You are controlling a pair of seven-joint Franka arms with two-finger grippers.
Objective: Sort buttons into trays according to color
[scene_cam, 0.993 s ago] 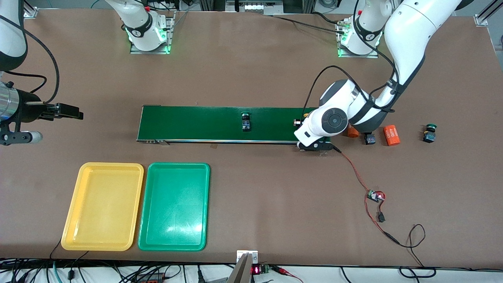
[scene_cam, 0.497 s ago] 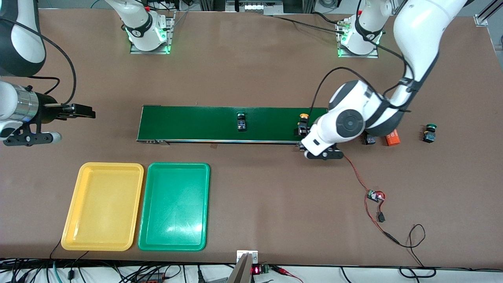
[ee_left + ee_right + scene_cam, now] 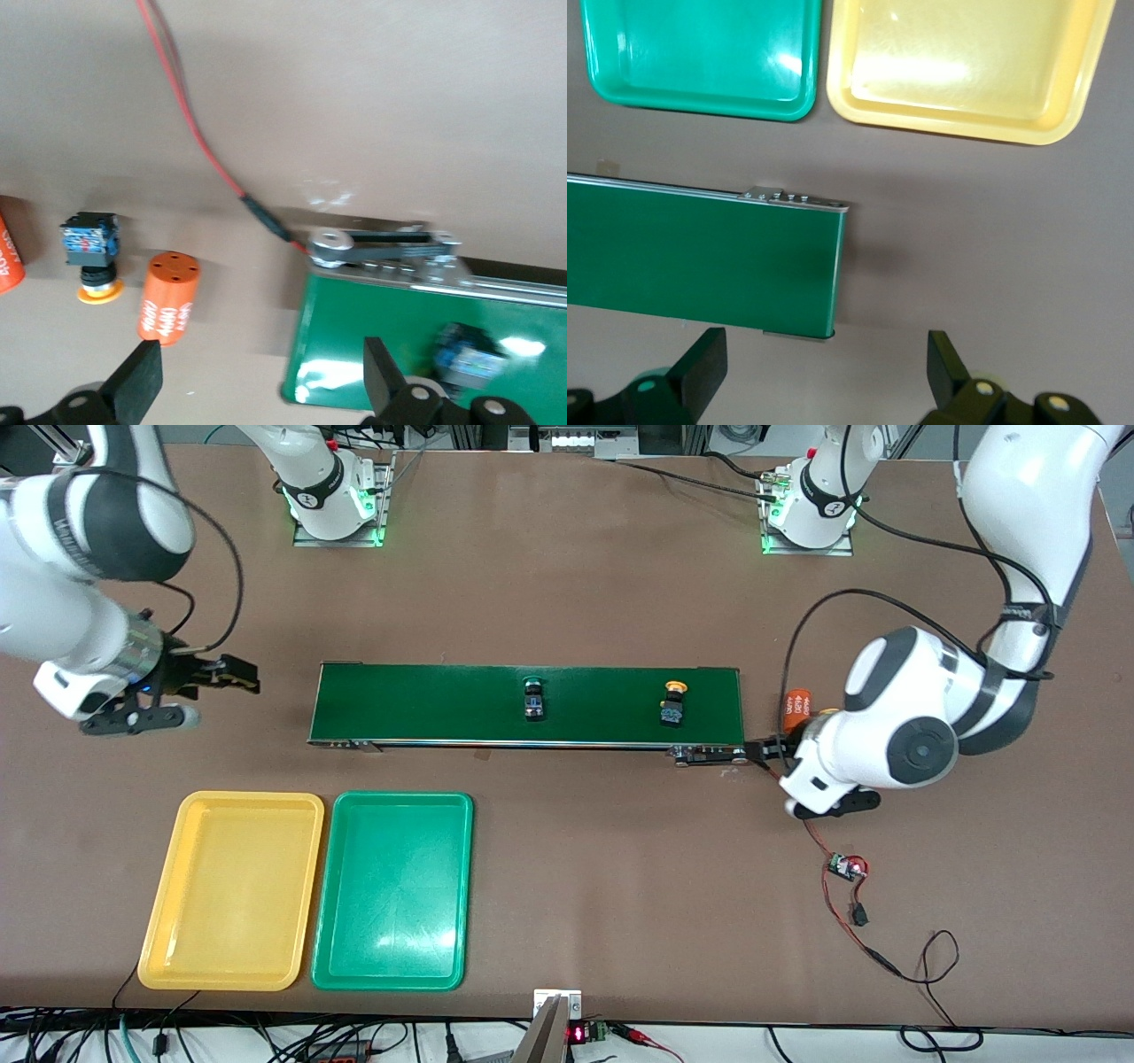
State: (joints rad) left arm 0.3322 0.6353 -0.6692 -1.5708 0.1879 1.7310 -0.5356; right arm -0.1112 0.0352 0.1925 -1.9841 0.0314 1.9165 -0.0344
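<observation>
Two buttons ride the dark-green conveyor belt (image 3: 425,704): a green-capped one (image 3: 534,698) near its middle and a yellow-capped one (image 3: 673,704) toward the left arm's end, blurred in the left wrist view (image 3: 465,354). Another yellow-orange button (image 3: 93,252) lies on the table past that belt end, mostly covered by the left arm in the front view. My left gripper (image 3: 261,390) hangs open and empty over the table between the belt end and an orange cylinder (image 3: 168,297). My right gripper (image 3: 244,676) (image 3: 824,372) is open and empty beside the belt's other end. The yellow tray (image 3: 232,890) and green tray (image 3: 392,890) hold nothing.
A second orange cylinder (image 3: 4,257) shows at the edge of the left wrist view. A red wire runs from the belt's metal bracket (image 3: 704,754) to a small circuit board (image 3: 849,865). Both trays (image 3: 700,53) (image 3: 966,62) show in the right wrist view, nearer the front camera than the belt.
The left gripper opened, left the yellow-capped button on the belt and drew back toward its end of the table. Both belt buttons drifted toward the right arm's end. The right gripper moved closer to the belt.
</observation>
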